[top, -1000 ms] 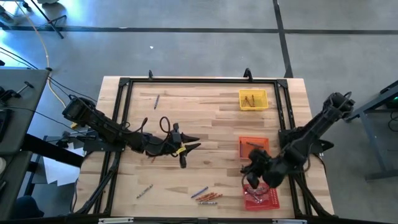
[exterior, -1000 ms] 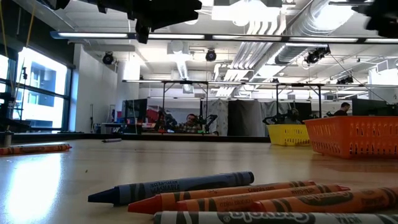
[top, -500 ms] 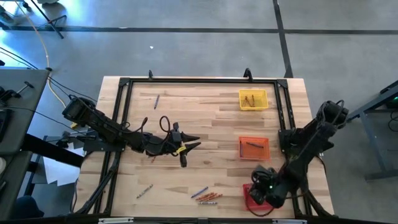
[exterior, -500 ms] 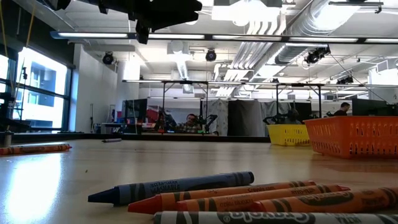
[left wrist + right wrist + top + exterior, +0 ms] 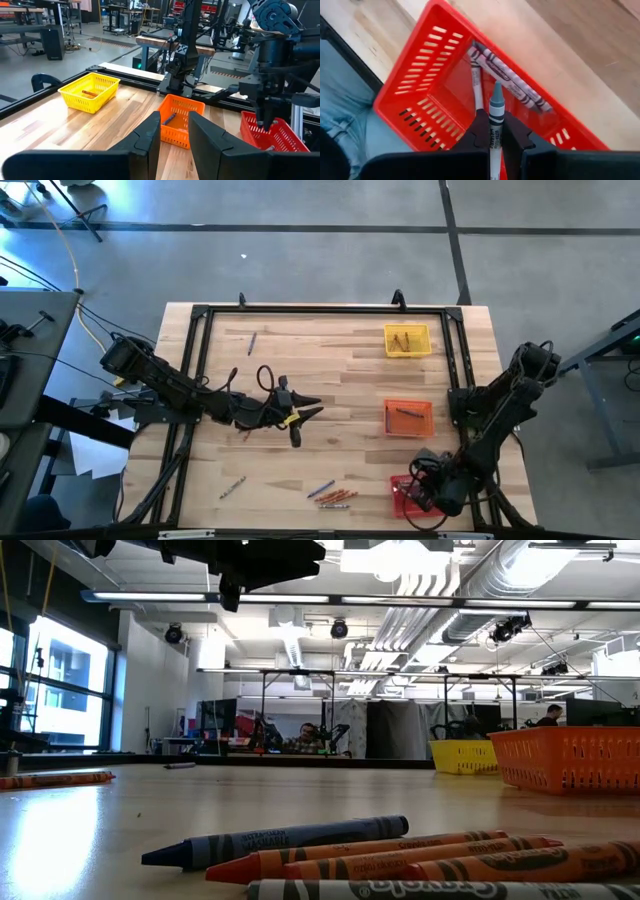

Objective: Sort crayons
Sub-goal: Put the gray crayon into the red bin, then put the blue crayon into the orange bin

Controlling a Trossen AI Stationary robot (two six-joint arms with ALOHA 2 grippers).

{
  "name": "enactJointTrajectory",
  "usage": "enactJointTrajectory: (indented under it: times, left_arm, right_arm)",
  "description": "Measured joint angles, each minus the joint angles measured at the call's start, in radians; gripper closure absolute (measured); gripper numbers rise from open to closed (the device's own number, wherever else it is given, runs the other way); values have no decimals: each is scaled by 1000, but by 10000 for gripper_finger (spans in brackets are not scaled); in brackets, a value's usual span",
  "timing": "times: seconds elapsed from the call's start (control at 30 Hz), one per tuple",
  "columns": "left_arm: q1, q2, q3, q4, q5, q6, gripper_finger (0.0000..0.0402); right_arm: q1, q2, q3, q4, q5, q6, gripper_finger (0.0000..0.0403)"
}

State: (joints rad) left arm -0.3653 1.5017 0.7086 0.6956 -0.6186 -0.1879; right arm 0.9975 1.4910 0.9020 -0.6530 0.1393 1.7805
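Right hand [image 5: 495, 131]: closed on a grey crayon [image 5: 495, 117], held over the red tray [image 5: 415, 82] at lower right of the high view; three crayons already lie inside.

Left hand [image 5: 300, 418]: mid-counter [image 5: 340, 380], narrow gap, empty.

Loose crayons [image 5: 333, 496]: cluster at bottom centre; strays at lower left and upper left.

Handling, judged: light, stiff, brittle wax, paper-wrapped, prone to roll. Grip mid-barrel across the wrapper, gently.
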Motion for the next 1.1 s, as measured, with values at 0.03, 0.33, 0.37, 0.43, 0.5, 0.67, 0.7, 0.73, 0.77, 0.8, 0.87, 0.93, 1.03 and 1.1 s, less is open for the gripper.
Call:
enactJointTrajectory:
  times: [0.03, 0.33, 0.37, 0.43, 0.5, 0.67, 0.7, 0.73, 0.77, 0.8, 0.87, 0.93, 1.03, 1.1]
  left_arm:
    - [0, 0, 0, 0, 0, 0, 316]
    - [0, 0, 0, -2, 0, 0, 316]
    - [0, 0, 0, -2, 0, 4, 316]
    - [0, 0, 0, -3, 0, 7, 316]
    - [0, 0, 0, -3, 0, 7, 316]
    - [0, 0, 0, -3, 0, 8, 316]
    - [0, 0, 0, -3, 0, 8, 316]
    - [0, 0, 0, -3, 0, 8, 316]
    - [0, 0, 0, -3, 0, 8, 316]
    - [0, 0, 0, -3, 0, 8, 316]
    - [0, 0, 0, -3, 0, 8, 316]
    - [0, 0, 0, -4, 0, 8, 316]
    - [0, 0, 0, -5, 1, 8, 316]
    - [0, 0, 0, -16, 1, 8, 316]
  right_arm:
    - [-2, 0, 0, -5, 0, 0, 400]
    - [-2, 0, 0, -18, 17, -5, 399]
    - [-2, 0, 0, -18, 17, -5, 399]
    - [-2, 0, 0, -18, 17, -6, 398]
    - [-3, 0, 0, -18, 18, -6, 395]
    - [-2, 0, 0, -17, 18, -1, 362]
    - [-2, 0, 0, -17, 18, -1, 353]
    - [-2, 0, 0, -17, 18, -1, 344]
    - [-2, 0, 0, -17, 18, -1, 336]
    - [-2, 0, 0, -17, 17, -1, 329]
    - [-2, 0, 0, -15, 12, -1, 319]
    - [-2, 0, 0, -13, 4, 0, 313]
    - [-3, 0, 0, 2, -12, -6, 310]
    - [-3, 0, 0, 20, -45, -7, 310]
